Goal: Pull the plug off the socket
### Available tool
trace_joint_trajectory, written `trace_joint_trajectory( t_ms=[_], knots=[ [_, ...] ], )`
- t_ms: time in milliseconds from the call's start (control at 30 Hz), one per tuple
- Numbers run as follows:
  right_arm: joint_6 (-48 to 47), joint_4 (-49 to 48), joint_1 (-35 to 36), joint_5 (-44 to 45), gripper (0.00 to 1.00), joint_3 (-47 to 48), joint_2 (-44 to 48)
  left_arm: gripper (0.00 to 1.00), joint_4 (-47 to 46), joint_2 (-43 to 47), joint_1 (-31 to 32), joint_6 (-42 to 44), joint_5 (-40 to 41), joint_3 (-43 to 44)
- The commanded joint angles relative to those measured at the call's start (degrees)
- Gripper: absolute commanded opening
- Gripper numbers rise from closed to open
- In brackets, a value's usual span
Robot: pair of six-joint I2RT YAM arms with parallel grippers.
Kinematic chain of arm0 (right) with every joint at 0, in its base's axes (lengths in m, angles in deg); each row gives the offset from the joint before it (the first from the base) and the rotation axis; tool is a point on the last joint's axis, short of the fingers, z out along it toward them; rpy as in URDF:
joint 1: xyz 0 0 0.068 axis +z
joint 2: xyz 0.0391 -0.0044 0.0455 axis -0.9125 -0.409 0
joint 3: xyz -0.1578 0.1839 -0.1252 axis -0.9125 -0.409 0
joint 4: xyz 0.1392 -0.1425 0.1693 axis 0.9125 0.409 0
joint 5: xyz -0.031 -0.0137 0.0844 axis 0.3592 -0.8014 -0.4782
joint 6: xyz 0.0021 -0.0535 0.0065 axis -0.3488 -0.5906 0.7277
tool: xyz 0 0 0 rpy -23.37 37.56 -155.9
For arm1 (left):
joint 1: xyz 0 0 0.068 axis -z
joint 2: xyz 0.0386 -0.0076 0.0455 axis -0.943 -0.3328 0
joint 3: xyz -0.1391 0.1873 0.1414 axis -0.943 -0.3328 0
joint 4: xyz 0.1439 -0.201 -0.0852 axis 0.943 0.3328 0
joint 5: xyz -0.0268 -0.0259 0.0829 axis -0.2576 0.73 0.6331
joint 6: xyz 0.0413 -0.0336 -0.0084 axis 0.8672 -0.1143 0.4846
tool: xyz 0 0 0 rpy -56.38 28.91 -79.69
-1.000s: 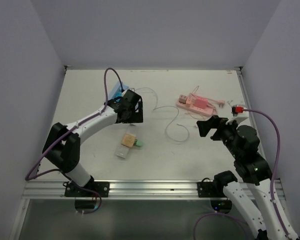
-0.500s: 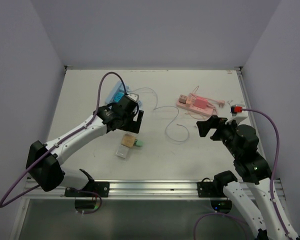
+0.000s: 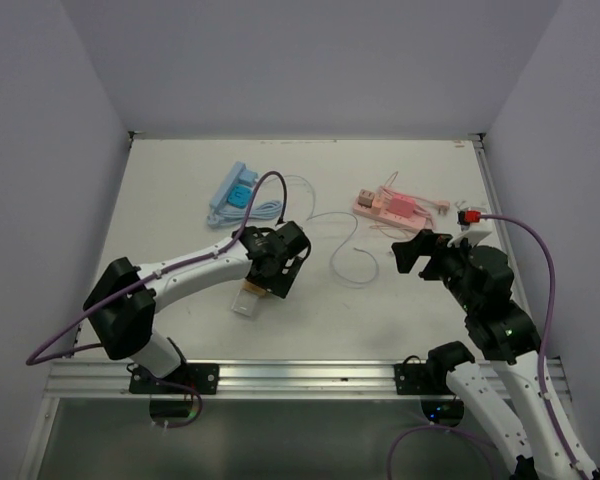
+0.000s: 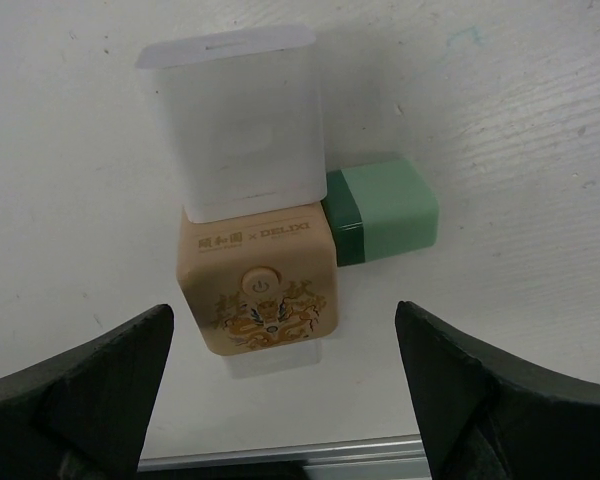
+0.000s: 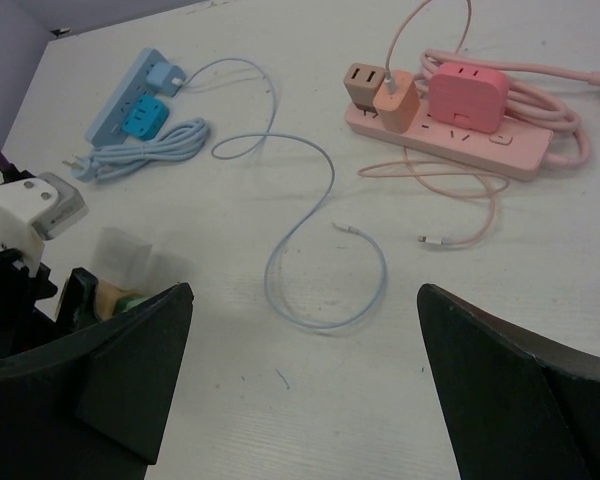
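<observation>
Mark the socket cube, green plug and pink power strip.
socket cube (image 4: 258,295): left wrist view, printed face.
green plug (image 4: 385,208): left wrist view, pale body.
pink power strip (image 5: 450,138): right wrist view, top face.

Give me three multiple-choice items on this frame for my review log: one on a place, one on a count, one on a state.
1. In the left wrist view, where does the green plug sit relative to the tan socket cube?
A) against its right side
B) against its left side
C) apart from it, not touching

2. How many power strips lie on the table?
A) one
B) two
C) four

3. What is the state of the left tool?
A) open, straddling the cube
B) shut on the plug
C) shut on the cube

Answers:
1 A, since the plug butts the cube's right face.
2 B, since there is one blue strip and one pink strip.
3 A, since its fingers stand clear on both sides with bare table between them and the cube.
</observation>
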Motion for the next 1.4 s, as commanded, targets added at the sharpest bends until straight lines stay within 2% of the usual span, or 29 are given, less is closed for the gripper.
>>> trace_joint_trajectory(
  t_ms=[0, 300, 533, 867, 1100, 1367],
  knots=[
    [-0.90, 0.39, 0.24, 1.10, 0.99, 0.81, -0.18, 0.96, 0.97, -0.63, 0.28, -1.87, 2.69, 1.70],
    [-0.90, 0.31, 0.24, 1.63, 0.99, 0.28, 0.08, 0.88, -0.35, -4.76, 0.46, -2.57, 2.34, 0.82],
    [-0.90, 0.22, 0.24, 1.98, 0.99, -0.16, 0.61, 0.80, 0.00, -4.51, 0.46, -2.57, 2.95, 0.73],
    [-0.98, 0.31, 0.33, 2.07, 0.99, -0.33, 0.69, 0.76, -0.35, -5.03, 0.46, -3.36, 4.27, -0.76],
    [-0.98, 0.31, 0.33, 2.15, 0.99, -0.42, 0.61, 0.68, -0.97, -5.38, 0.46, -3.54, 4.18, -0.94],
    [-0.90, 0.04, 0.33, 1.98, 0.99, -0.51, 0.43, 0.69, -1.84, -5.47, 0.37, -3.54, 3.48, -2.43]
  ],
)
